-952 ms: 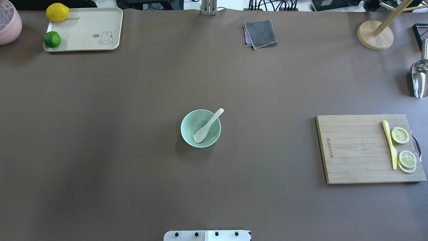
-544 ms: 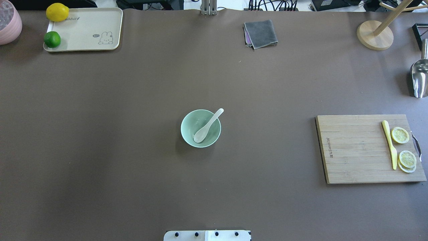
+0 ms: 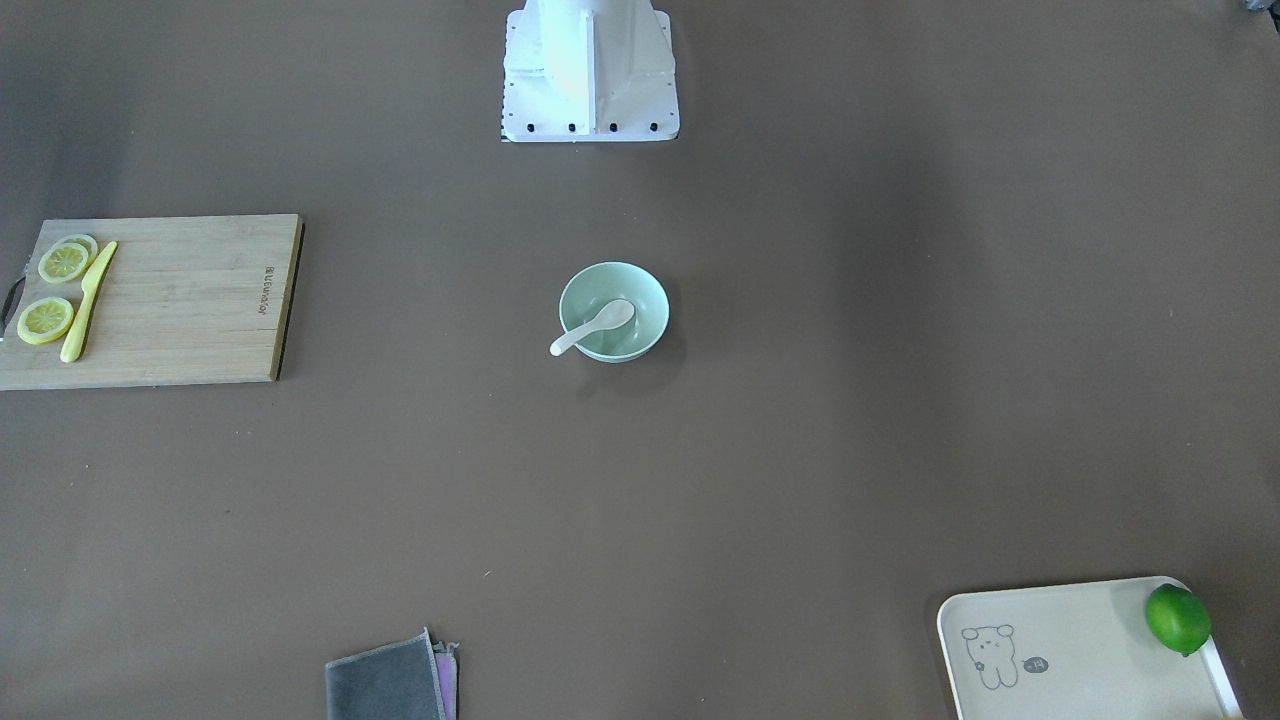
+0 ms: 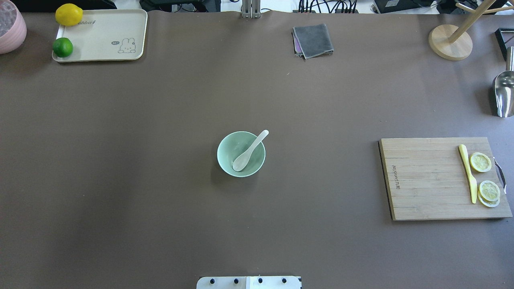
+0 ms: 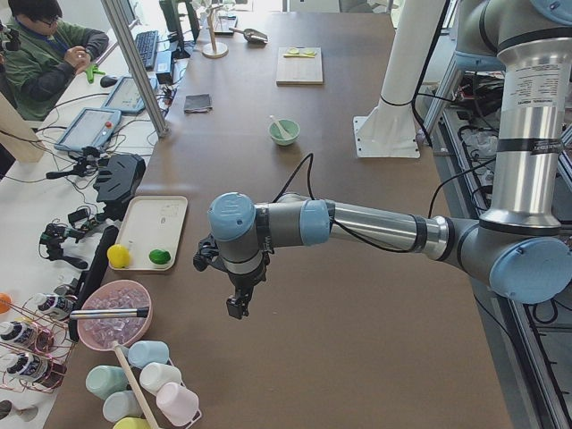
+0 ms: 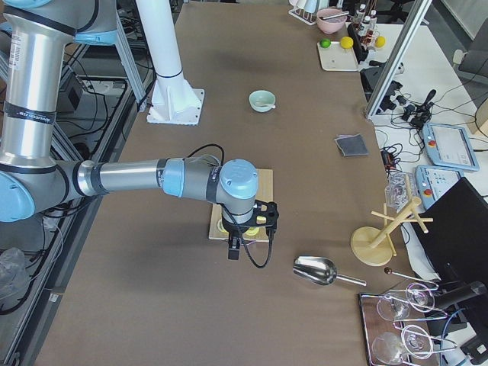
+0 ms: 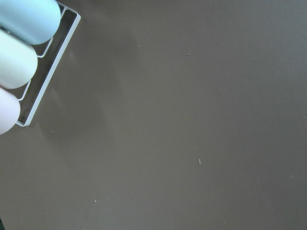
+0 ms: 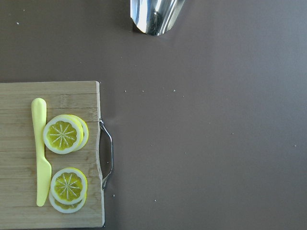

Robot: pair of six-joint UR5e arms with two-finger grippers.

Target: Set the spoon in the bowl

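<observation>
Where bowl [image 4: 229, 149] sits, spoon [image 4: 249, 151] inside (handle overhanging)

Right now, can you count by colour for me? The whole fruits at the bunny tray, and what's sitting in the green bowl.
Yellow, the lemon: 1
Green, the lime: 1
White, the spoon: 1
Total: 3
</observation>
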